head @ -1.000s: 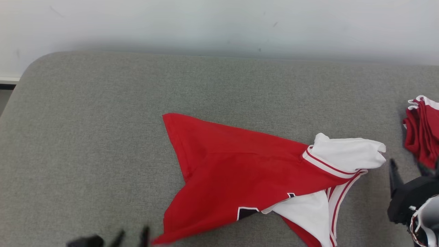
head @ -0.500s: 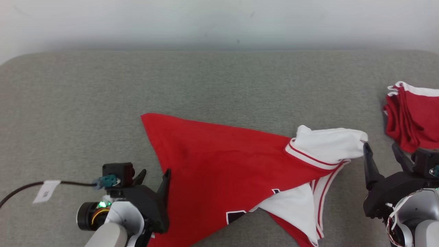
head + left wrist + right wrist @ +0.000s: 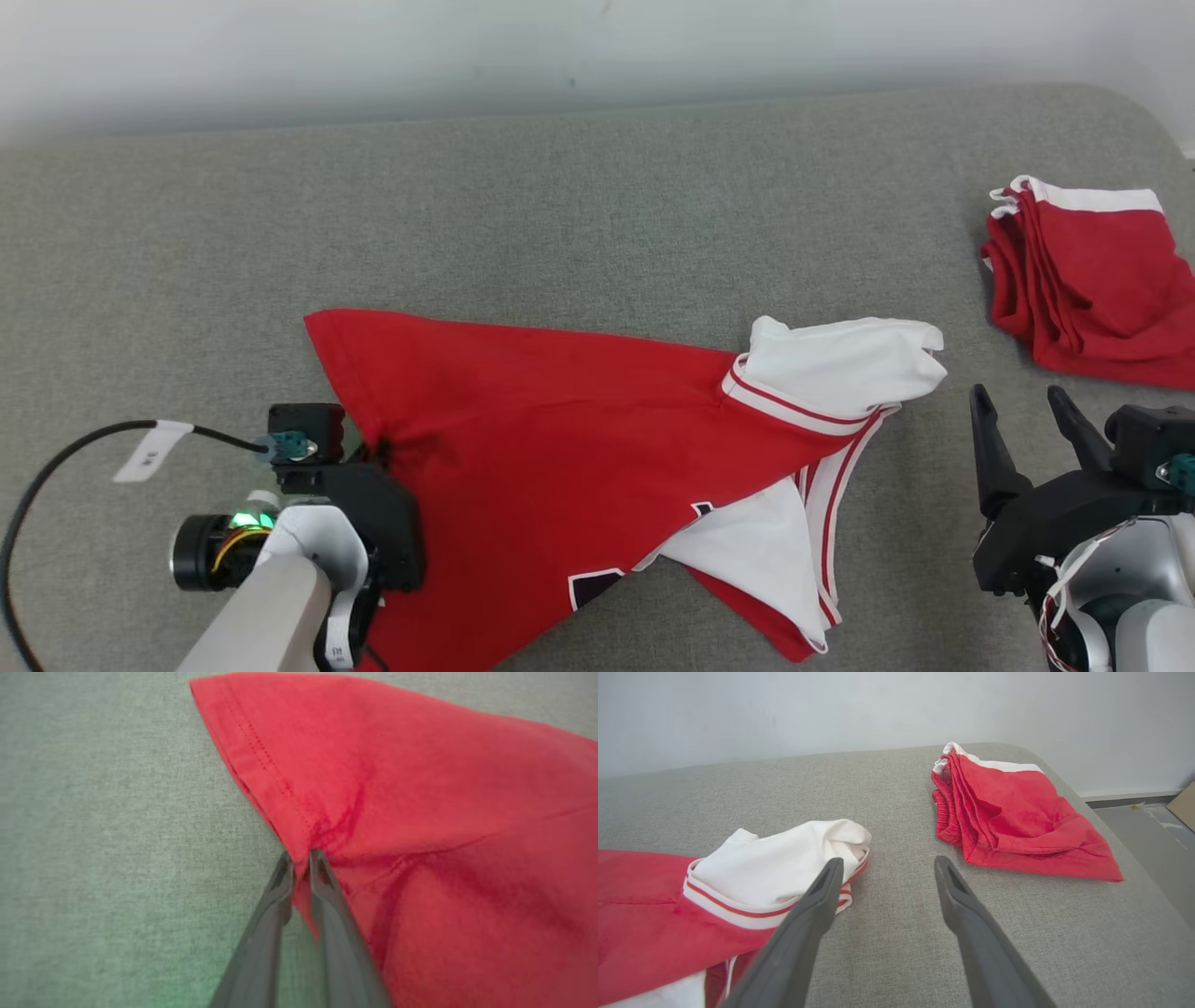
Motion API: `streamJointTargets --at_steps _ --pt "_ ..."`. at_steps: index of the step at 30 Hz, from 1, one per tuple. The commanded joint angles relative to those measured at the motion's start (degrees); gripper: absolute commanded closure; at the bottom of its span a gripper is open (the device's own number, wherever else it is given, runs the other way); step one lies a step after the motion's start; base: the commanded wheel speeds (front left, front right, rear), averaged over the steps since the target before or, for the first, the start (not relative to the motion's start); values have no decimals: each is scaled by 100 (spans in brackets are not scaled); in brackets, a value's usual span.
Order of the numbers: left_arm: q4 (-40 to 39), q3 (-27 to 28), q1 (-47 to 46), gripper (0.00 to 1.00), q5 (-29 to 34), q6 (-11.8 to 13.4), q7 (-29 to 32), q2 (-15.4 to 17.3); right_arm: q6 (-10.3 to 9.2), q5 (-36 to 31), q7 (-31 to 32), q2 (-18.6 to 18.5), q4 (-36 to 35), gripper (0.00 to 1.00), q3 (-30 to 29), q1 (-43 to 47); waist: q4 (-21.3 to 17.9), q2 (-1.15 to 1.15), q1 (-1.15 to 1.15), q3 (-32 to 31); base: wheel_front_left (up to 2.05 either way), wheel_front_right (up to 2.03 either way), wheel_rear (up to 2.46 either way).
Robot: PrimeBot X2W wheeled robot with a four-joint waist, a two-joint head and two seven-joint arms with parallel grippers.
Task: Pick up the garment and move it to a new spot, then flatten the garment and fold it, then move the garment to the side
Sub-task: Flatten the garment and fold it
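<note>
Two dark two-fingered grippers work over a grey, woven-fabric-covered counter (image 3: 597, 205) that ends at a pale wall (image 3: 597, 47).

In the head view, a red sleeveless jersey with white parts and red-and-white striped trim (image 3: 560, 439) lies spread and rumpled across the centre of the frame. Its red body comes to a corner at centre left. White cloth bunches at centre right, and more of it folds over near the bottom centre. Part of a dark letter or number edged in white shows near the lower edge.

The left gripper (image 3: 378, 453) sits at the lower left, at the jersey's left hem. A black cable carrying a white tag (image 3: 149, 448) trails from it towards the left edge. In the left wrist view, the left gripper (image 3: 300, 856) has its jaws pressed together, pinching the stitched red hem, and the cloth puckers where they meet.

The right gripper (image 3: 1018, 401) is at the lower right, just beside the bunched white cloth and apart from it. In the right wrist view, the right gripper (image 3: 888, 861) has its jaws spread wide above bare counter, holding nothing.

A folded stack of red cloth with a white band (image 3: 1092, 280) rests in the upper right, well apart from the jersey.
</note>
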Motion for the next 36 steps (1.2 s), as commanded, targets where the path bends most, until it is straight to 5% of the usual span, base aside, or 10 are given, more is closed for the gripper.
streamJointTargets --at_steps 1,7,12,13,14,26,36 --pt "116 -29 117 100 57 30 7 6 -14 41 -34 12 -25 0 -15 24 -18 0 0 36 0 0 0" --pt "-241 439 273 100 107 564 -590 370 -14 -33 -97 18 -60 0 -167 25 70 0 0 104 0 0 0" --pt "-527 654 315 100 201 710 -1030 637 -14 -55 -83 19 -60 0 -226 25 207 0 0 115 0 0 0" --pt "-560 651 276 60 258 710 -1160 663 -14 -51 -78 20 -51 0 -212 8 227 0 0 111 0 0 0" --pt "-548 636 255 0 284 695 -1207 669 -14 -49 -71 20 -39 0 -191 -10 243 0 0 104 0 0 0" --pt "-945 764 844 0 106 1063 -1154 665 -14 30 -85 21 15 0 -235 110 283 0 0 -121 0 0 0" --pt "-1307 561 893 2 -85 795 -621 786 -14 157 -134 22 96 0 -129 143 249 0 0 -89 0 0 0"
